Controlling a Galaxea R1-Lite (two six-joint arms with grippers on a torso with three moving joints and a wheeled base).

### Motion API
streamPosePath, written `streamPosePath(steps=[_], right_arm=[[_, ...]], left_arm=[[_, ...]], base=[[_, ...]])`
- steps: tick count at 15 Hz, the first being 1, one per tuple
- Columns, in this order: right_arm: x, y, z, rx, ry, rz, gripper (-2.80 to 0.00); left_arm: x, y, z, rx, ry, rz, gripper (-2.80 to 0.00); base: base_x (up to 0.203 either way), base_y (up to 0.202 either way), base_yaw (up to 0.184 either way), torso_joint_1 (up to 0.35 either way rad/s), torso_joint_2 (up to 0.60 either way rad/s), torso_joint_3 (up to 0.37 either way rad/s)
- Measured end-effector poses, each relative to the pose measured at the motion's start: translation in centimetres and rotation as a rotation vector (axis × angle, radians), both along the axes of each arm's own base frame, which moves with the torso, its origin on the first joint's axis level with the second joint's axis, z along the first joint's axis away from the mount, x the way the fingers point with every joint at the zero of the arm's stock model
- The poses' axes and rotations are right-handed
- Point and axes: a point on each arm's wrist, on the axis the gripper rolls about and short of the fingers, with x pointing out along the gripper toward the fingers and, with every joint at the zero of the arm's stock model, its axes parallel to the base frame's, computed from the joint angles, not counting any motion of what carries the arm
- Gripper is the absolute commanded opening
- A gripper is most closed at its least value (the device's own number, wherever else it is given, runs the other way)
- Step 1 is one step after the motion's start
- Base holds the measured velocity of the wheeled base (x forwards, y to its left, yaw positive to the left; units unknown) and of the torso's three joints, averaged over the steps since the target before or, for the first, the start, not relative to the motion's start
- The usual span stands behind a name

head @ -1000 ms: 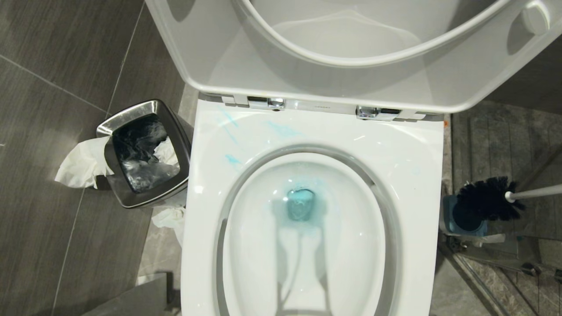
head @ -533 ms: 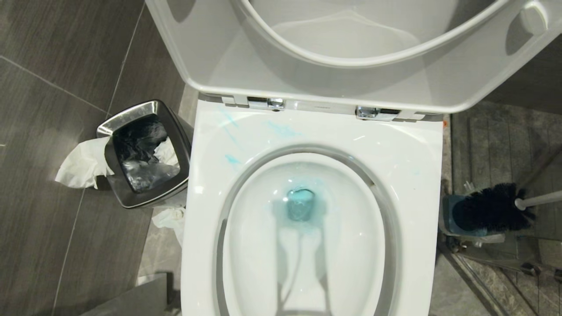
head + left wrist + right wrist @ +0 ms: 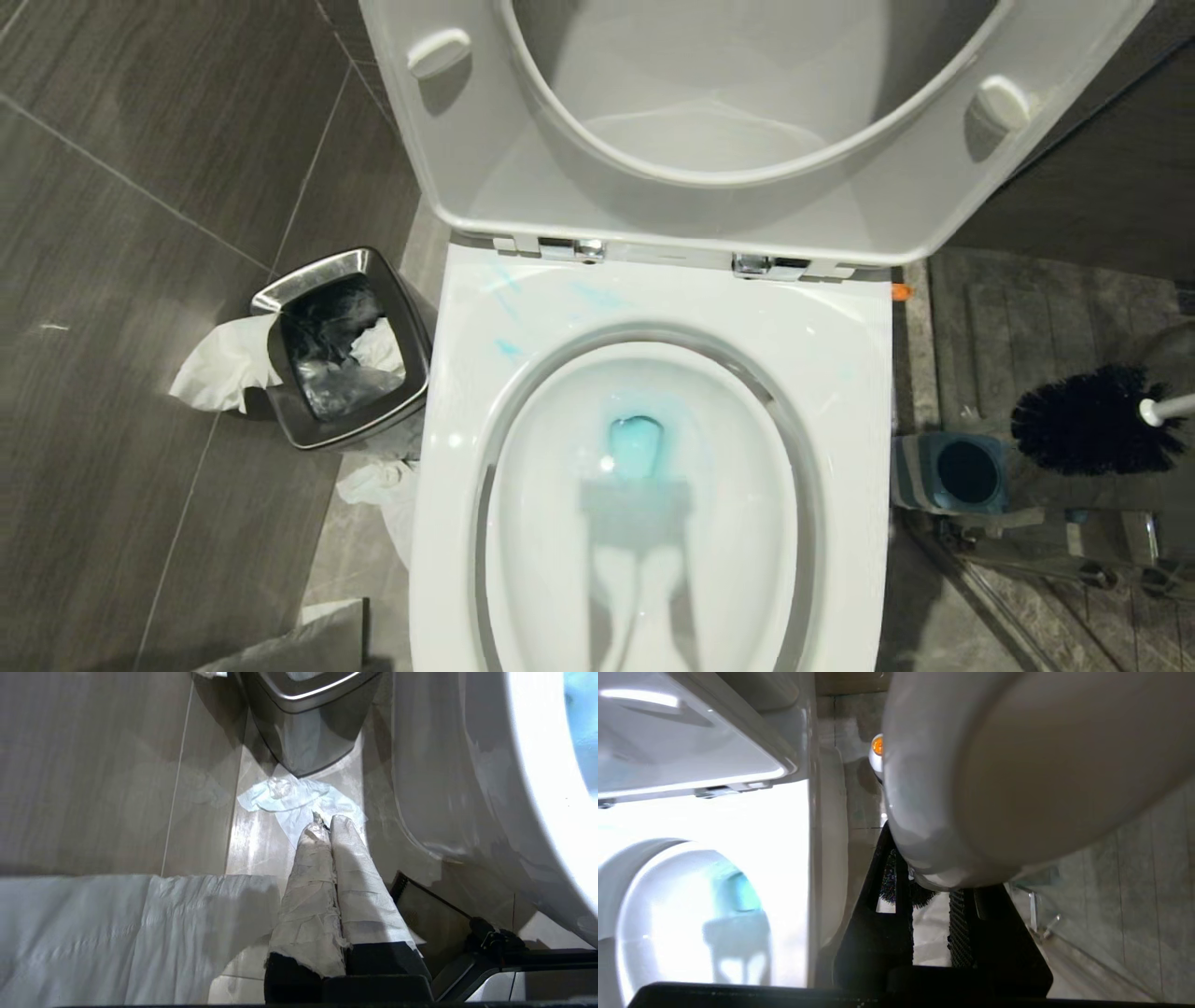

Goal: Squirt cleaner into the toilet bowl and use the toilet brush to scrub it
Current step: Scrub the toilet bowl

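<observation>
Bathroom: toilet bowl (image 3: 653,308), waste bin (image 3: 280,373), tiled floor (image 3: 121,233)

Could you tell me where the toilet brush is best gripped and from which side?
Grip the toilet brush on its slim white handle, not the wide black bristle head. It lies roughly level, head toward the toilet bowl and above the floor near the brush holder. Come from the robot's right, where the handle leaves the head view.

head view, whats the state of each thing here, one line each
toilet bowl: blue-tinted water at the drain, pale blue cleaner smears on the back rim
seat and lid: both raised
toilet brush: out of its holder, in the air right of the bowl
brush holder: empty, on the floor
waste bin: open, paper hanging over its edge
right gripper: shut on the toilet brush handle
left gripper: shut, empty
</observation>
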Motion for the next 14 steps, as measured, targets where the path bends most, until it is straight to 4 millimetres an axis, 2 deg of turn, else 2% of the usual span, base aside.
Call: streamPosePath(steps=[9, 14], right_arm=[[-2.4, 1.3, 4.0, -0.035, -0.059, 0.006, -2.8], [-1.6, 1.0, 4.5, -0.003, -0.022, 0.076, -2.8]], left_arm=[[0.0, 0.0, 0.0, 0.001, 0.0, -0.001, -2.8], [0.0, 0.0, 0.0, -0.002, 0.0, -0.001, -2.8]], base=[[0.0, 0.0, 0.0, 0.002, 0.0, 0.202], [0.0, 0.0, 0.0, 0.003, 0.0, 0.203]])
